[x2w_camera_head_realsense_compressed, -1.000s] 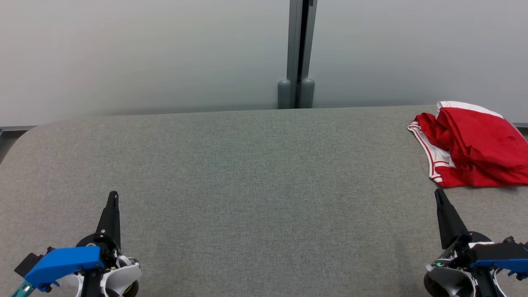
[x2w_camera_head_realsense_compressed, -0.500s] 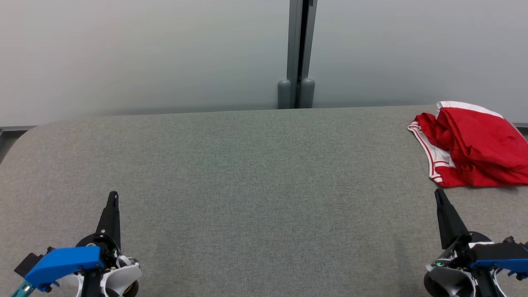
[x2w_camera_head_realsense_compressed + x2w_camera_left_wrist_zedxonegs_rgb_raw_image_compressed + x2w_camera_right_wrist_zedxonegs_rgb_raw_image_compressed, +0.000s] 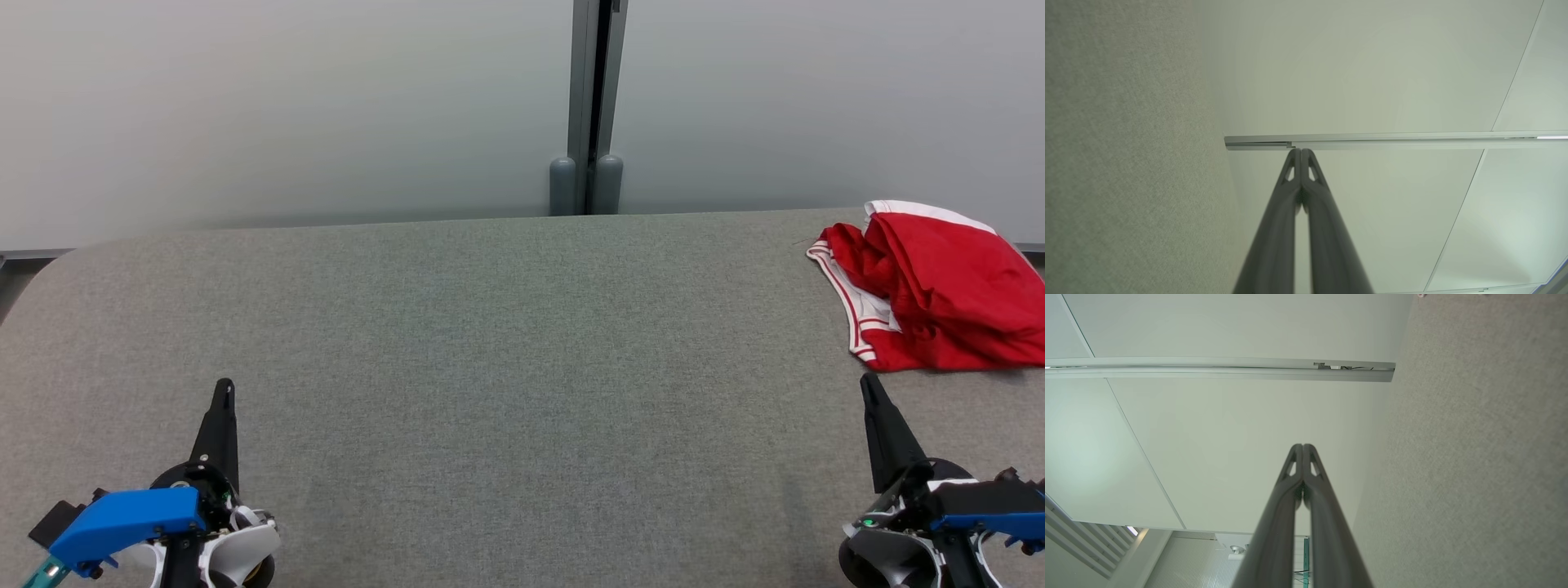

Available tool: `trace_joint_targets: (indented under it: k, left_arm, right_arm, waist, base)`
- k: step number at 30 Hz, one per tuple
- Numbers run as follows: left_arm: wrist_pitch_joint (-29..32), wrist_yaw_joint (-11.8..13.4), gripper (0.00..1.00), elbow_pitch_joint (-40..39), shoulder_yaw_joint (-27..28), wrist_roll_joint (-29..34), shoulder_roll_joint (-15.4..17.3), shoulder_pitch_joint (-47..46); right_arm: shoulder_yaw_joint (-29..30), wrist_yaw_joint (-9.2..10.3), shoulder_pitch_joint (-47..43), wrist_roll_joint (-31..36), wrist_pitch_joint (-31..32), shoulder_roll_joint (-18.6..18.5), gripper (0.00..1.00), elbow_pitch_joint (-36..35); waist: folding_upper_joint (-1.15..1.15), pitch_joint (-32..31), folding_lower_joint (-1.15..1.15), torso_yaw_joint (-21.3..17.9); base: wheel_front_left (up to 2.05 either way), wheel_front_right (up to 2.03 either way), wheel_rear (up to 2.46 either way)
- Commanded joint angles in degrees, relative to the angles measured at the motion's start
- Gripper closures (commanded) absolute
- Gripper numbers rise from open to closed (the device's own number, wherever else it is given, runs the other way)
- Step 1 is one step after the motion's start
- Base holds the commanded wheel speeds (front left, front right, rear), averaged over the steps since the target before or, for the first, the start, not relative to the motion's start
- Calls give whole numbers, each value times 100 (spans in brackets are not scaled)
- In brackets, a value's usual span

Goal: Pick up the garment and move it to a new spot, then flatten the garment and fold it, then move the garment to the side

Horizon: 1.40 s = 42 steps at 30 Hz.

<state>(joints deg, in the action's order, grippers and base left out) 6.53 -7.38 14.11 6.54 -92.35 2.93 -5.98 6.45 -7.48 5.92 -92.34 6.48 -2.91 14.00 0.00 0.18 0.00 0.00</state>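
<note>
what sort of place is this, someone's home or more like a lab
Probably an office or lab test room, not a home: a broad grey fabric-covered table, plain pale wall panels joined by a metal post, and a crumpled red garment at the table's far right.

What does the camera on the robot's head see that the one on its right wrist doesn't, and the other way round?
Head view: a crumpled red garment with white trim at the far right of the grey fabric-covered table, and the left claw, shut. Right wrist view: a pale slatted panel and a small round fitting, perhaps a lamp. Both: the right claw, shut and empty, that table and the pale wall panels.
</note>
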Motion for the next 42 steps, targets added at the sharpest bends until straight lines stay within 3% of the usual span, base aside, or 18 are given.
trace_joint_targets:
  k: [1,42]
  left_arm:
    - [20,-25,100,-25,8,-14,-10,-56]
    - [19,-25,100,-25,8,-14,-10,-56]
  right_arm:
    - [16,-2,63,-16,14,6,100,7]
    - [16,-3,63,-16,13,6,100,7]
  waist:
    - [0,0,0,0]
    - [0,0,0,0]
  base:
    - [0,0,0]
    - [0,0,0]
